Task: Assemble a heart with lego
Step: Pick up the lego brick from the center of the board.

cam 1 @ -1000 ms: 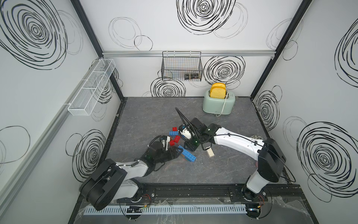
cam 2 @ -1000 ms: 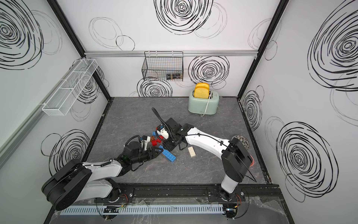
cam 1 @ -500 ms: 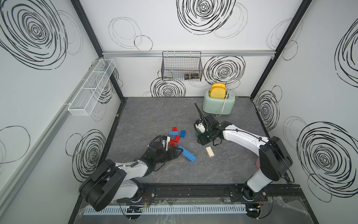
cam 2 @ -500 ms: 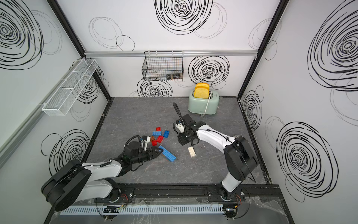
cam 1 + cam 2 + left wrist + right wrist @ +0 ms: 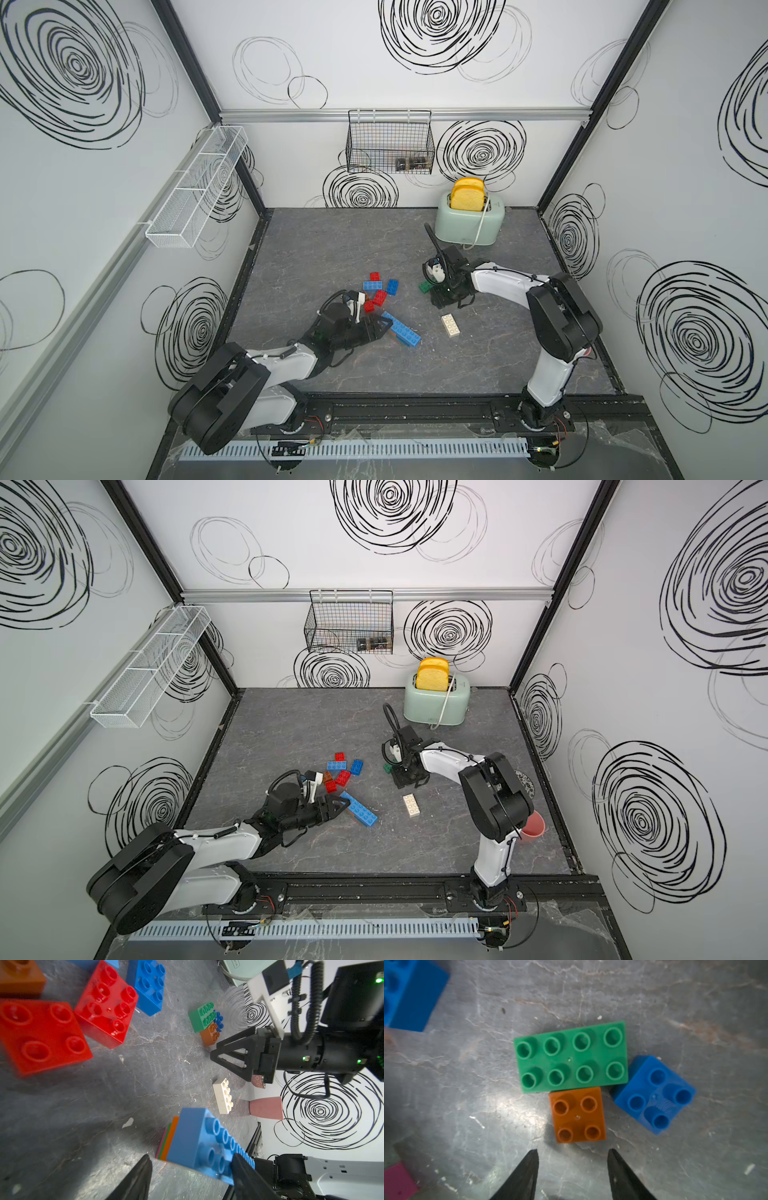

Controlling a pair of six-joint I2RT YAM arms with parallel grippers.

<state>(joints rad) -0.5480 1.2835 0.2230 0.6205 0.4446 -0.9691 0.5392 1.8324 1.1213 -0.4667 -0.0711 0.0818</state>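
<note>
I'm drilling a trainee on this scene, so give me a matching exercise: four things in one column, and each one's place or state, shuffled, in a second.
Things
1 green brick
2 white brick
3 long blue brick
4 toaster

Places or states
A holds yellow toast
B one end lies within the open left gripper
C lies alone, apart from the other bricks
D rests against the orange brick

Pairs: 1-D, 2-C, 3-B, 4-A

A green two-by-four brick [image 5: 572, 1057] lies studs-up on the table [image 5: 467, 1105], an orange two-by-two brick [image 5: 578, 1114] touching its long side and a blue two-by-two brick [image 5: 656, 1094] skewed just beside its end. Nearby a white brick [image 5: 450, 324] lies alone; a long blue brick [image 5: 401, 330] lies beside loose red bricks [image 5: 379, 297].
</note>
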